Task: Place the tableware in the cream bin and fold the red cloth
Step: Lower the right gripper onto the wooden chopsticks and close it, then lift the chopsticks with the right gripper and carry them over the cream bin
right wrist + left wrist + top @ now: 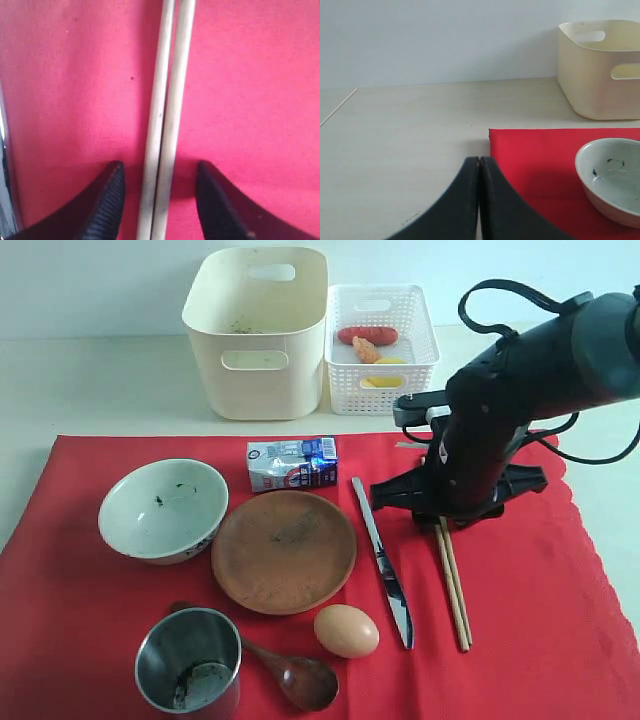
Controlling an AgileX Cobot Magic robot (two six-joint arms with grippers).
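Observation:
The red cloth [540,620] lies spread flat. On it sit the white speckled bowl [163,508], brown plate [284,550], steel cup [190,662], dark wooden spoon [290,670], silver knife [383,562] and the pair of chopsticks [454,585]. My right gripper [159,172] is open, low over the cloth, with the chopsticks [167,100] lying between its fingers, a gap on each side. My left gripper [479,161] is shut and empty, above the table near the cloth's corner [520,150], with the bowl [612,177] off to one side. The cream bin [257,330] stands behind the cloth.
A white perforated basket [383,332] beside the bin holds a sausage [367,336] and a lemon [388,362]. A small milk carton [292,462] lies behind the plate and an egg [346,630] sits in front of it. The right arm [520,390] overhangs the cloth's right side.

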